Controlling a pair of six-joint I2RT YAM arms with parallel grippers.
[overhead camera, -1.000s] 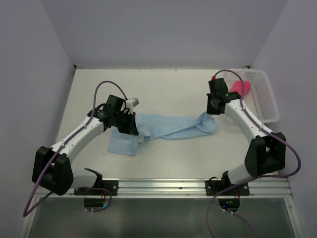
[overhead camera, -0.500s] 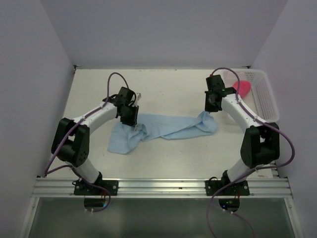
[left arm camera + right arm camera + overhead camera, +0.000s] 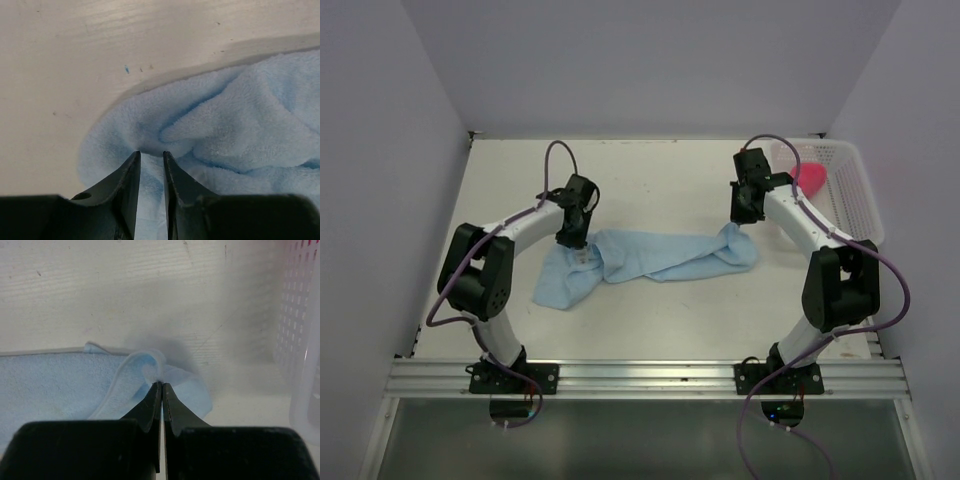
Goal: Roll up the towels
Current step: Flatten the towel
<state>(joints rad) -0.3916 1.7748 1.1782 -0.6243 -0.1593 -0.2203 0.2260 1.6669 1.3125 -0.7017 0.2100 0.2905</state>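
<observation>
Light blue towel [image 3: 660, 258] lies crumpled on the worktop [image 3: 660, 190], left of the white basket [image 3: 855, 200]. Its basket-side end is pinched by the closed right hand [image 3: 161, 384]; nothing is held by the barely parted left hand [image 3: 151, 154]. Spreading flat seems needed before rolling.

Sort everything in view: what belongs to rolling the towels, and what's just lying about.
Belongs to the job:
- blue towel, bunched lengthwise
- red-pink towel

Just lying about:
- white basket, holding the red-pink towel

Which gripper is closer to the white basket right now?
Right. The right gripper pinches one end of the blue towel, just beside the basket; the left gripper is over the towel's other end, farther away.
</observation>
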